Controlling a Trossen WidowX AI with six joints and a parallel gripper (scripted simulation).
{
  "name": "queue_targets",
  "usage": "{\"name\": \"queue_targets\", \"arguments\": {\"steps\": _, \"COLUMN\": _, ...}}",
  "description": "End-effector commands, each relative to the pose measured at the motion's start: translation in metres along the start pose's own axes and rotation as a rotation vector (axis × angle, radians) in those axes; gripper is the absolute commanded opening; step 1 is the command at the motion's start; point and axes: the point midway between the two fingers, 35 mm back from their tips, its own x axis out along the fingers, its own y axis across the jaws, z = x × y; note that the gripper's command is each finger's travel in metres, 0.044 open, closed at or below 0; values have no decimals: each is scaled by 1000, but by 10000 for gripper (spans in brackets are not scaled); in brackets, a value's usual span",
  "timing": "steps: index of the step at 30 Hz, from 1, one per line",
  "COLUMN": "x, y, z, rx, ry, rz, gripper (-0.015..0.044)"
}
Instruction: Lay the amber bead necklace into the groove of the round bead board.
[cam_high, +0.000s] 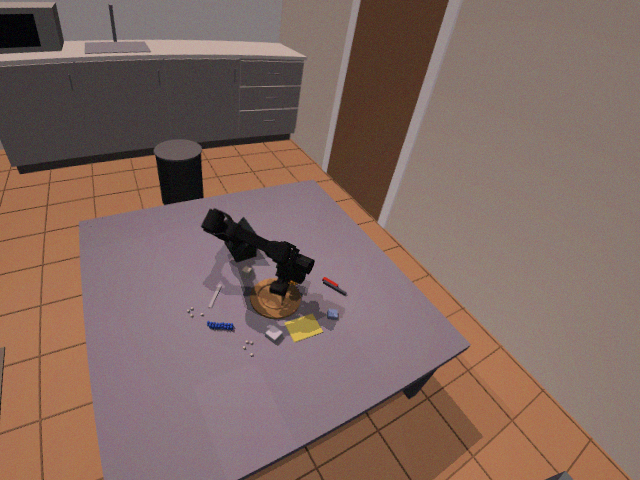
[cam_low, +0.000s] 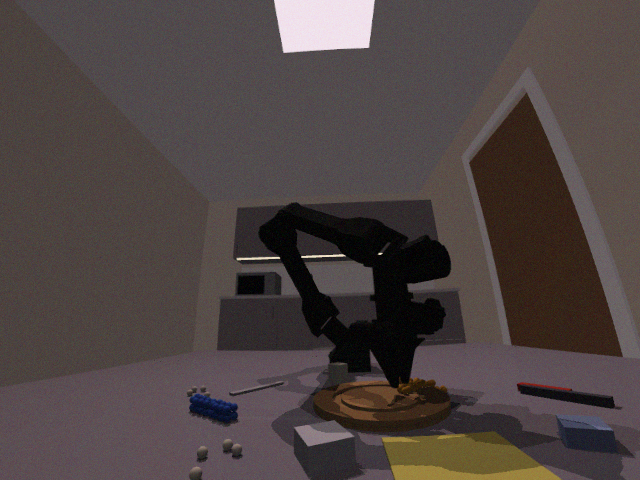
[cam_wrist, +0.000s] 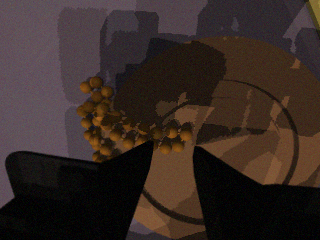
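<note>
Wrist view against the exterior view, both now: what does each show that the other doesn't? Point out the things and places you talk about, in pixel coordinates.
Only the wrist view shows the gap between the gripper's fingertips (cam_low: 397, 383), which stand apart.

Only the exterior view shows the blue beads (cam_low: 212, 407), the red-and-black item (cam_low: 573, 395) and the pale blue block (cam_low: 585, 432).

Both show the amber bead necklace (cam_low: 421, 385) (cam_wrist: 115, 135) bunched at the round bead board (cam_low: 382, 418) (cam_wrist: 260, 55), and some of the yellow sheet (cam_low: 460, 454) (cam_wrist: 316, 11).

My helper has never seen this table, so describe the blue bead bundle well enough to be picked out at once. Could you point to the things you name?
On the purple-grey table (cam_high: 170, 392) (cam_low: 129, 439), find the round wooden board (cam_high: 260, 308) (cam_low: 382, 419) (cam_wrist: 295, 95) under the arm. In the top view, the blue bead bundle (cam_high: 220, 326) (cam_low: 212, 407) lies left of and slightly below it. Its beads are deep blue and packed together; the pale beads (cam_high: 191, 308) (cam_low: 202, 452) nearby lie loose.
</note>
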Motion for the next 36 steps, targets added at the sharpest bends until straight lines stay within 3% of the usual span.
{"name": "queue_targets", "arguments": {"steps": 1, "x": 0, "y": 0, "z": 0, "rx": 2, "ry": 1, "rz": 2, "gripper": 263}}
{"name": "queue_targets", "arguments": {"steps": 8, "x": -10, "y": 0, "z": -1, "rx": -3, "ry": 4, "rz": 3, "gripper": 440}}
{"name": "queue_targets", "arguments": {"steps": 14, "x": -27, "y": 1, "z": -2, "rx": -9, "ry": 10, "rz": 5, "gripper": 440}}
{"name": "queue_targets", "arguments": {"steps": 36, "x": -28, "y": 2, "z": -2, "rx": -9, "ry": 10, "rz": 5, "gripper": 440}}
